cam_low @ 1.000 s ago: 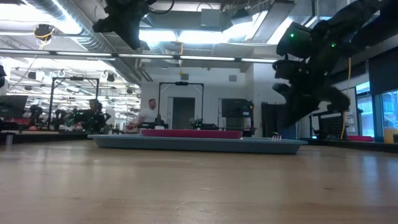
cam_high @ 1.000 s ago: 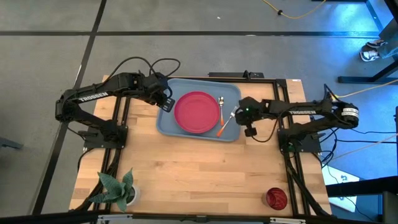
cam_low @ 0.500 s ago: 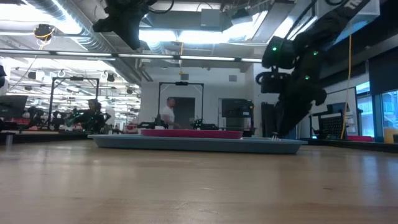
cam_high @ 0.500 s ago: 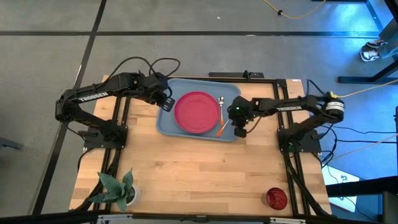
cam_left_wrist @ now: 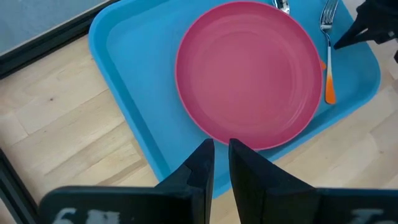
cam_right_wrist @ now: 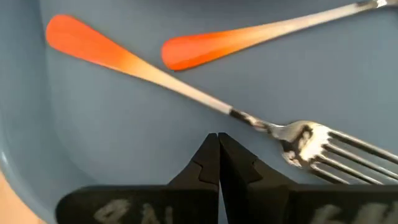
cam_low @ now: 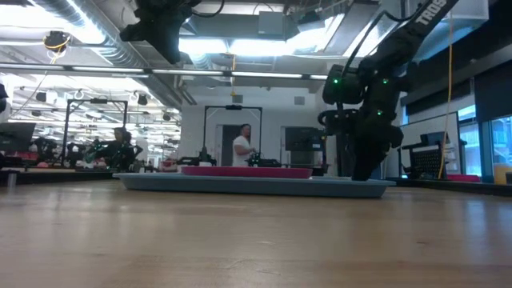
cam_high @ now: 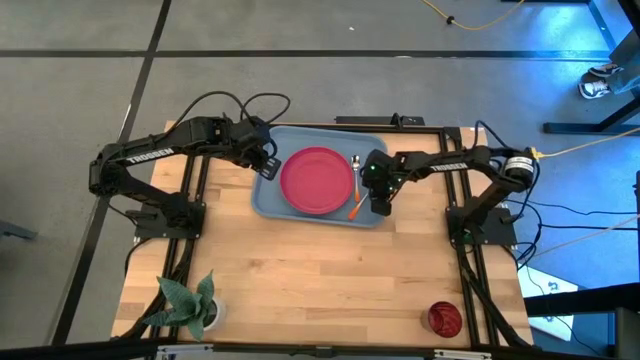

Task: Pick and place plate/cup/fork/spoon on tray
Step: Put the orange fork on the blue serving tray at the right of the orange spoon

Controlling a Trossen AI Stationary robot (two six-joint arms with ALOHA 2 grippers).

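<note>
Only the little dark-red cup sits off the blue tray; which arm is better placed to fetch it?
Probably the right. The small dark-red round cup stands at the table's near right corner, on the right gripper's side; the left gripper hovers at the light-blue plastic tray's left edge.

The big blue tray (cam_high: 268, 190) lies flat on the table. The round pink plate (cam_high: 316, 180) lies in its middle. The fork (cam_right_wrist: 205, 102) and the spoon (cam_right_wrist: 261, 32), both with orange handles, lie beside the plate. The small red cup (cam_high: 444, 318) stands far away, off the tray.
</note>
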